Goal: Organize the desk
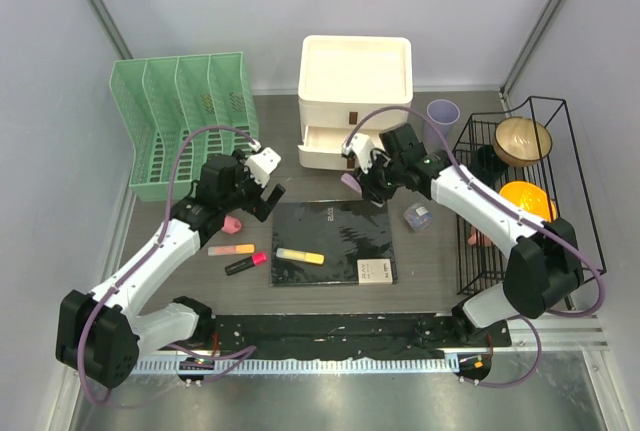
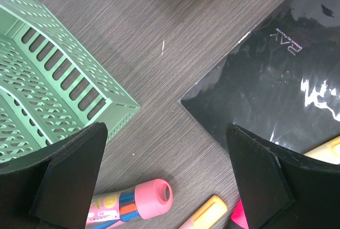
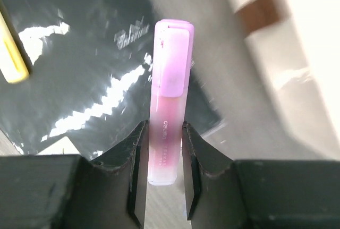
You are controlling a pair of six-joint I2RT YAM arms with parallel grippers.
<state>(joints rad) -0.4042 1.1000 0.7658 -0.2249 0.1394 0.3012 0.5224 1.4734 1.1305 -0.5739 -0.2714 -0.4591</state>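
Observation:
The desk [image 1: 430, 261] is a dark wood-grain tabletop. My right gripper [image 1: 362, 184] is shut on a pink-purple highlighter [image 3: 170, 107] and holds it above the far right corner of the black notebook [image 1: 335, 241], in front of the white drawer unit [image 1: 355, 101]. My left gripper [image 2: 167, 181] is open and empty, hovering over bare desk [image 2: 159, 80] between the green file organizer [image 2: 48, 80] and the notebook [image 2: 276, 75]. A pink-capped marker tube [image 2: 143, 200], an orange highlighter [image 2: 204, 213] and a pink highlighter [image 2: 239, 215] lie just below its fingers.
A yellow highlighter [image 1: 300, 256] lies on the notebook. A purple cup [image 1: 443, 111] and a black wire rack [image 1: 520, 191] holding bowls stand at the right. A small container [image 1: 418, 216] sits beside the notebook. The green organizer [image 1: 185, 121] stands at the back left.

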